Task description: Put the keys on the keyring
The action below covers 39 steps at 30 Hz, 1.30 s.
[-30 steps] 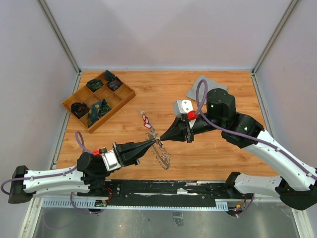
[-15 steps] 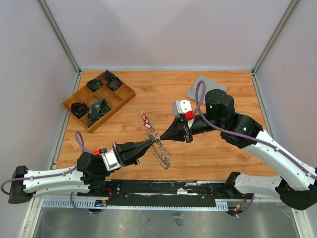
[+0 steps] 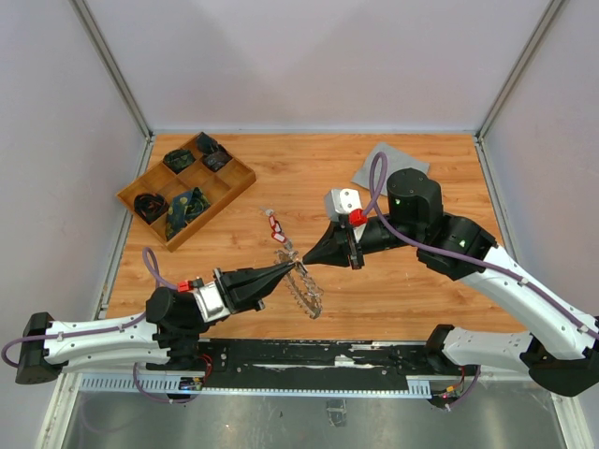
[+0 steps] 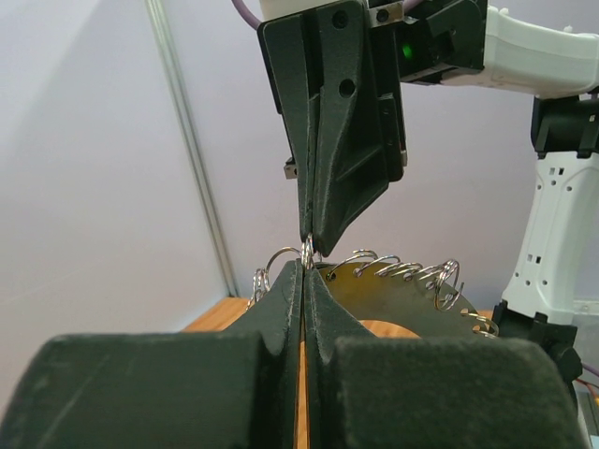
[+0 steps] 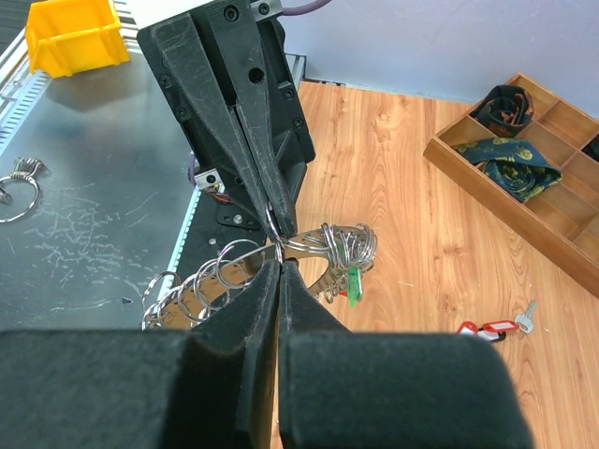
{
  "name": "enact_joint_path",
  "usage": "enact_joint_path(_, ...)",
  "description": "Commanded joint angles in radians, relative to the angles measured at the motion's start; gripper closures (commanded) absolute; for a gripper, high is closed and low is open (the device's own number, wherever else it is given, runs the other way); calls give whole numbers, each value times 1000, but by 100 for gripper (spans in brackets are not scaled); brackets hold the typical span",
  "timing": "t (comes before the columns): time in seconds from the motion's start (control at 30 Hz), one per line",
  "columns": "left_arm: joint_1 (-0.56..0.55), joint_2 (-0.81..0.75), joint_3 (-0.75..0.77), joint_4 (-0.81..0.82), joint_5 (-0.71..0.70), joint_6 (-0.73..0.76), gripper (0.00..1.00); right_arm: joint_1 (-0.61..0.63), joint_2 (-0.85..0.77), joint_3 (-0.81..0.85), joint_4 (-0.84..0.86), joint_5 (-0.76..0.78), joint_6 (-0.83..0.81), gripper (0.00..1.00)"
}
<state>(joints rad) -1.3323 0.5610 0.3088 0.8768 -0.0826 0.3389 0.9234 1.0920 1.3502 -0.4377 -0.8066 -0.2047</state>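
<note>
You had two arms working and both met tip to tip over the near middle of the table (image 3: pixel 421 290). Your left gripper (image 3: pixel 294 268) was clenched, and so was your right gripper (image 3: pixel 308 260). The wrist views showed each pair of fingers pressed flat together with no gap. Between the two tips sat one small split ring on the rim of the keyring (image 3: pixel 307 292), and both pincers appeared to be pinching it. Whether each one truly gripped the wire, I could not tell for certain.

There was one keyring. It stood tilted on edge just to the near side of the tips, and its rim was fringed with many small rings, too crowded to count.

Of the keys, you had two that I could make out:
- One showed only as a green tag (image 5: pixel 354 283) hanging among the rings on the keyring. Its blade was hidden.
- The red-tagged key (image 3: pixel 274 224) lay loose on the wood, a little to the far left of the grippers and apart from the ring.

At the far left stood one wooden tray (image 3: pixel 240 175), divided into compartments, with dark bundles in several of them. One grey cloth (image 3: pixel 386 159) lay at the far right. The right wrist view also showed one yellow bin (image 5: pixel 80 33) and a couple of loose rings (image 5: pixel 17 182) on the metal plate by the arm bases.
</note>
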Motion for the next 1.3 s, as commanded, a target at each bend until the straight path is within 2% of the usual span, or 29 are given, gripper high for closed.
enact_joint_path(0.0,-7,-10,39,37,-10,19,99,16,-8,-9,-15,47,16,99)
enact_joint_path(0.73,-8,20,64,-12,-66,110,99,16,5,-13,-46,144,70,99)
enact_joint_path(1.27,-8,14,75,-56,-71,127,99,15,41,11,-77,118,67,99)
